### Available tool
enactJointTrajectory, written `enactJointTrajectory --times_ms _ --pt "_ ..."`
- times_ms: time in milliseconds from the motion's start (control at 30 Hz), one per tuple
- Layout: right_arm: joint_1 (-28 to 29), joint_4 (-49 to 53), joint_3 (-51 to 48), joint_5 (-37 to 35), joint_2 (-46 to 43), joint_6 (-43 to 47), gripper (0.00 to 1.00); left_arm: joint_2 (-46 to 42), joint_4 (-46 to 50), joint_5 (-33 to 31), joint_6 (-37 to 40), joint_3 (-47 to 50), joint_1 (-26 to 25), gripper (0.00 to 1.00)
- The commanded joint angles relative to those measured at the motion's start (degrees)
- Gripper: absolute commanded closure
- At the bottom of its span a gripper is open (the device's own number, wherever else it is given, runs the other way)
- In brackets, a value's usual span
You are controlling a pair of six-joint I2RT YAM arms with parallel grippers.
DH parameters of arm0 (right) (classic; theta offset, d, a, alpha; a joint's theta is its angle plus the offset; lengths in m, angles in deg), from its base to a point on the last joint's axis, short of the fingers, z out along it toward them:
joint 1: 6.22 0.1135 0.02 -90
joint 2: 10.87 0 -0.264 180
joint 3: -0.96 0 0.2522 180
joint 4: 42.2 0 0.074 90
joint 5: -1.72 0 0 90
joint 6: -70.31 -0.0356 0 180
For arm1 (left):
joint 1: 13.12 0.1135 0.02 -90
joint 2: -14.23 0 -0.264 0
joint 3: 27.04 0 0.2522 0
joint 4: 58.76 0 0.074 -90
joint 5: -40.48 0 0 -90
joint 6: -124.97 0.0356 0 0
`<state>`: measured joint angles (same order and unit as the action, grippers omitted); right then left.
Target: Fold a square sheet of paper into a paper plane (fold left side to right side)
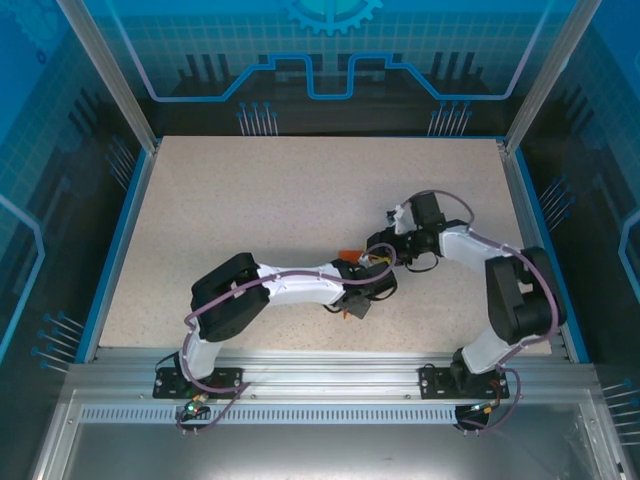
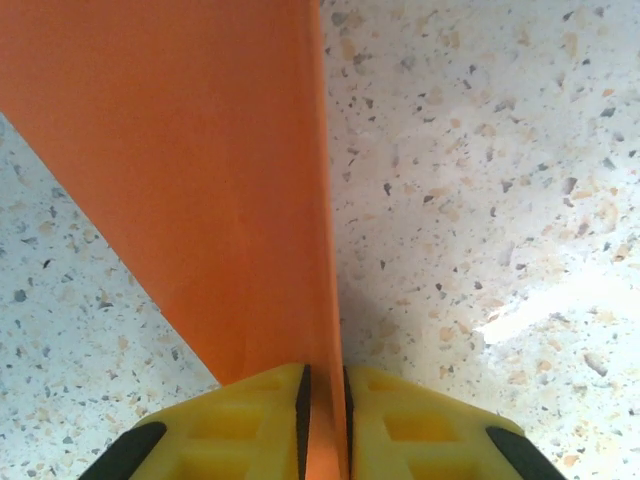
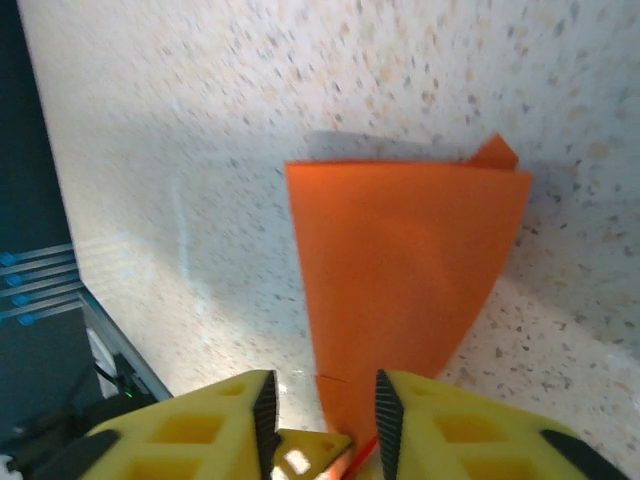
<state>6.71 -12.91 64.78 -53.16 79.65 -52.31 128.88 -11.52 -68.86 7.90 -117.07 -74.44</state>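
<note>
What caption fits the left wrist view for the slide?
Left gripper, yellow fingers closing on the folded bright orange paper sheet at its edge over the speckled tabletop.

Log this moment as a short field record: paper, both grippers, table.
paper: folded orange paper, on the speckled table between the two arms
shape: creased, wide at one end, tapering to a narrow end; not yet a slim dart
left gripper: closing on the paper's edge
right gripper: open, fingers either side of the narrow end, not pinching
</note>
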Motion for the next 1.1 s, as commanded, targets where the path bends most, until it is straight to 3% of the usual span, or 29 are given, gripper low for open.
enactJointTrajectory --times_ms 0,233,367,667,833,1067 --pt "-3.7 2.8 -1.76 1.55 -4.3 3.05 0.53 -2.59 -3.91 3.77 -1.12 3.93 2.39 0.82" --pt "-7.74 2.25 -6.16 4.7 -7.44 6.07 0.46 -6.9 -12.9 12.91 -1.77 11.48 6.99 0.83" --pt "-7.53 -3.95 -10.42 7.6 -7.65 4.49 0.44 -9.82 -19.79 19.36 -3.05 17.33 10.46 0.83" --pt "-0.1 -16.52 -13.98 3.96 -4.42 -3.15 0.44 -14.1 -33.12 28.69 -6.58 27.83 16.6 0.84" --pt "5.06 -19.26 -11.65 -0.62 -0.5 -6.31 0.44 -14.45 -36.43 30.9 -8.02 30.26 18.35 0.85" --pt "9.32 -22.21 -7.83 -1.73 5.98 -8.95 0.47 -14.55 -39.86 32.88 -9.4 32.58 20.05 0.88"
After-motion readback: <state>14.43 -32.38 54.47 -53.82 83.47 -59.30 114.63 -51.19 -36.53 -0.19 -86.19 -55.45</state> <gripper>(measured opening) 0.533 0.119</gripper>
